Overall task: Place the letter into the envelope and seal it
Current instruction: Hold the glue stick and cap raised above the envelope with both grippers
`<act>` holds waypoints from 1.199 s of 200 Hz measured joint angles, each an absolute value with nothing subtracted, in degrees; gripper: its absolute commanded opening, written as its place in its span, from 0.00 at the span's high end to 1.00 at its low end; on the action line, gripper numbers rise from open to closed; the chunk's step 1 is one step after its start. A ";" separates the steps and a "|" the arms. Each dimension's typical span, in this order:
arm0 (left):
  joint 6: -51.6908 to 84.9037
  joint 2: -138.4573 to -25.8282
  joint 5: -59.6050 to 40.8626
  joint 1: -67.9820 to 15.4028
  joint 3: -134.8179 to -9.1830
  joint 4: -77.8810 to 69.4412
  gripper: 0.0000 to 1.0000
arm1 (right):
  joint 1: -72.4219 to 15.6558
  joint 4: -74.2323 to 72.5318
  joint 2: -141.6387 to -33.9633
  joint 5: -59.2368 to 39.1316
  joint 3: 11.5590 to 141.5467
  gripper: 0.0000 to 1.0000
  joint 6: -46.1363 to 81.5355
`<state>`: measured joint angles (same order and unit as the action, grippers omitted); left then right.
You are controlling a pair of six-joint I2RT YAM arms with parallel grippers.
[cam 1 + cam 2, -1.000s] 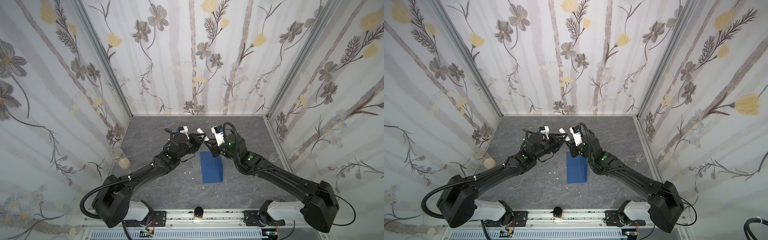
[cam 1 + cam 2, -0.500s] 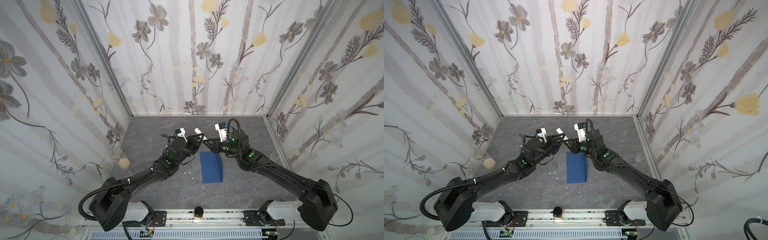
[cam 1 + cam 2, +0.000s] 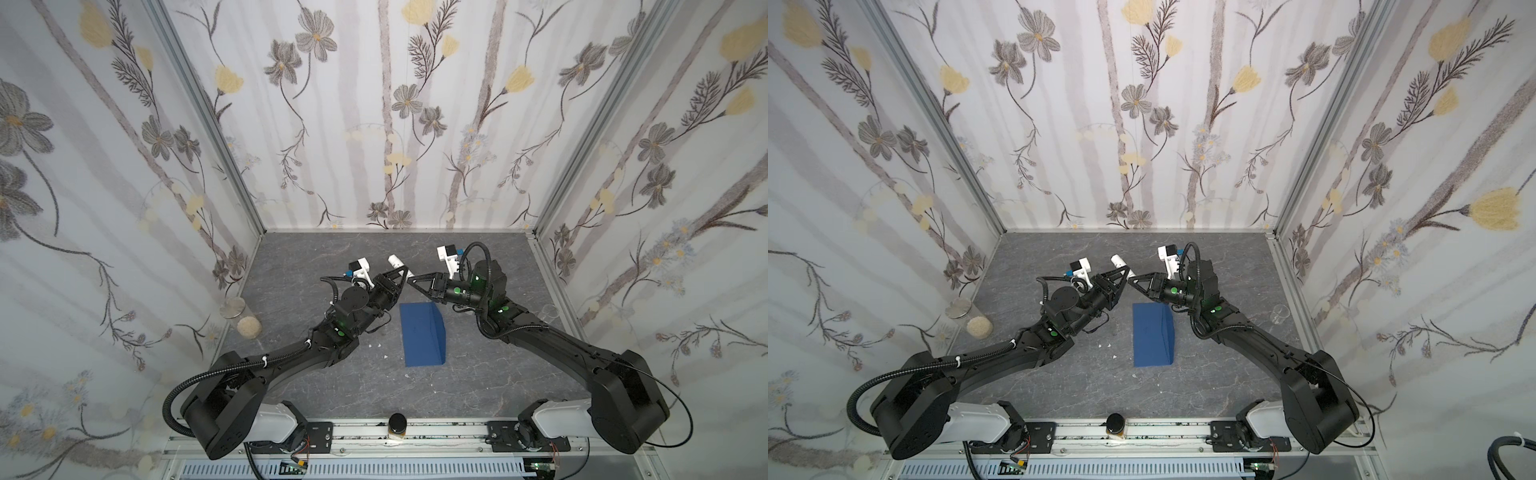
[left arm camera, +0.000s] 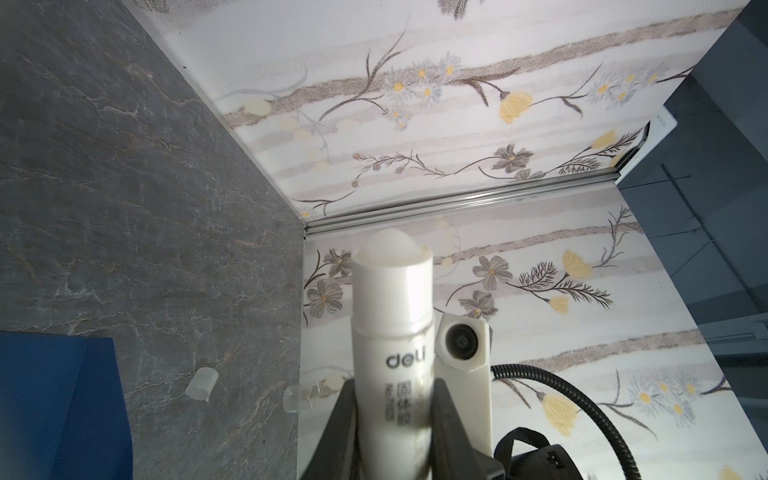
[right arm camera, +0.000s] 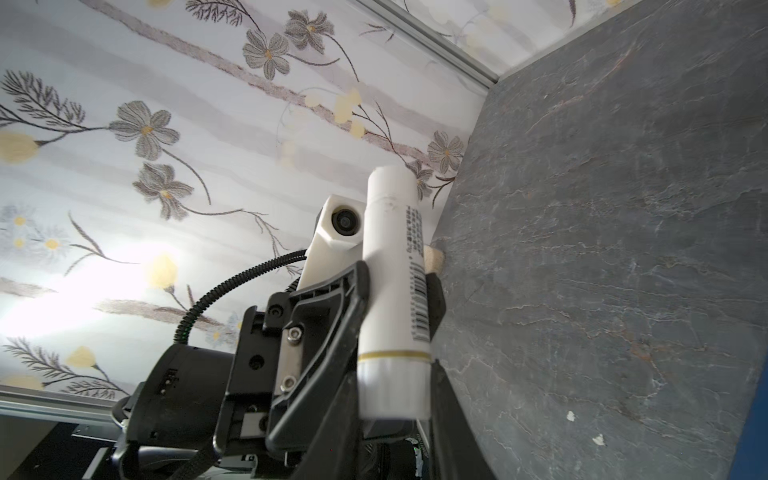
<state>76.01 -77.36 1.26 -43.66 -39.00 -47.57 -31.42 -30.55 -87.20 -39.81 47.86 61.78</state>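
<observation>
A robot test cell in a laboratory is shown, not a lived-in room. A left arm [image 3: 291,361] and a right arm [image 3: 552,345], both black, are bolted to an aluminium rail [image 3: 440,432] at the near edge, well away from the left tool [image 3: 401,272] and the right tool [image 3: 411,282]. The grey stone-patterned surface [image 3: 478,374] beneath the tools is enclosed beyond them and to either side by flower-papered panels [image 3: 374,124], joined by bare aluminium posts [image 3: 211,124]. A slotted cable duct [image 3: 374,471] is seen at the rail, and a white camera housing [image 4: 461,343] beside the right tool.
</observation>
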 measured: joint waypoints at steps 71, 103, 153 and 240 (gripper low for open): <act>73.17 -78.06 1.89 -44.56 -36.40 -56.31 1.00 | -29.52 -46.17 -90.02 -46.76 44.51 0.78 76.42; 71.81 -78.81 1.91 -44.97 -35.09 -61.82 1.00 | -29.30 -51.20 -90.78 -48.69 43.94 0.78 80.68; 69.08 -79.11 2.94 -45.67 -33.71 -65.06 1.00 | -28.82 -65.54 -95.57 -51.44 41.60 0.79 89.08; 67.22 -78.85 2.66 -46.50 -32.60 -68.75 1.00 | -28.69 -78.91 -98.39 -52.73 40.07 0.63 97.86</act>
